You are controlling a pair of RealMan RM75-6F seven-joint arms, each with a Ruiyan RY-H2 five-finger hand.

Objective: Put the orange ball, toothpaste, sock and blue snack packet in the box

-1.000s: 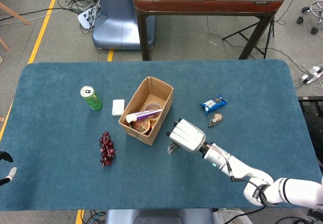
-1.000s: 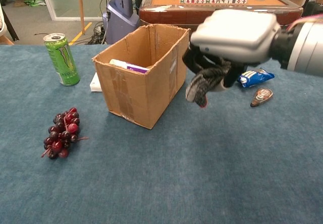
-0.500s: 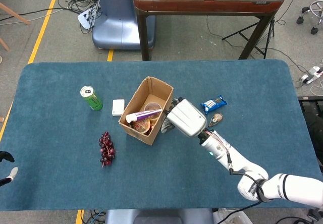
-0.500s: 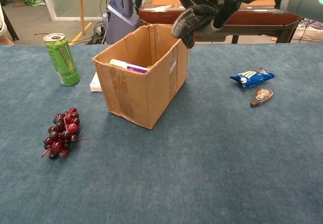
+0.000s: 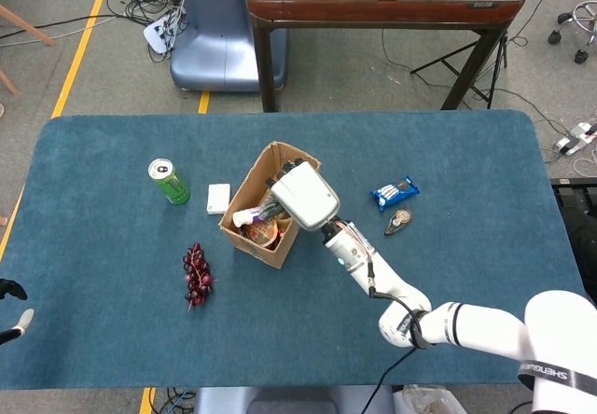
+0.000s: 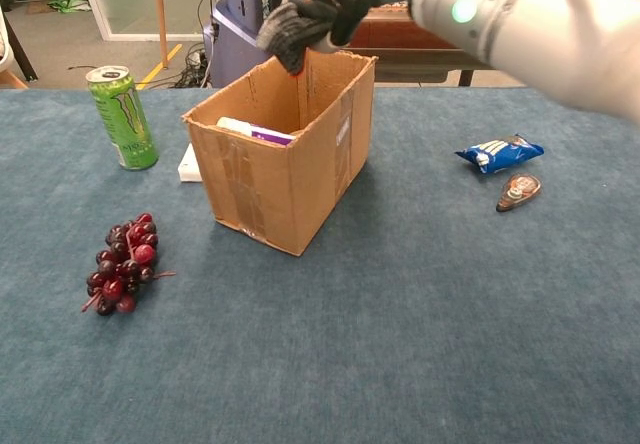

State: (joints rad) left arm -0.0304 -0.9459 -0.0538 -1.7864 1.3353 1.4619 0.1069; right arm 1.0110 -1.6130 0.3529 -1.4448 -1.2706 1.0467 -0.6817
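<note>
Teal felt covered the counter, and on it the cardboard box stood open-topped, a little left of centre. I had my right arm reaching across from the right, and my right hand hung directly above the box opening, fingers curled around the grey sock, which drooped from my grip just over the back rim. My left hand was barely in view at the far left edge of the head view; it was partly open.

To drop the sock well, I judged I should let the dangling end hang inside the walls, not across the rim, before I loosened my fingers, so it would not catch on the cardboard edge and slide outside. Lowering a little first seemed sensible.

Inside the box the toothpaste lay slanted against a wall, with something orange beneath it that I took for the orange ball.

Well to the right on the counter lay the blue snack packet, not yet boxed.
</note>
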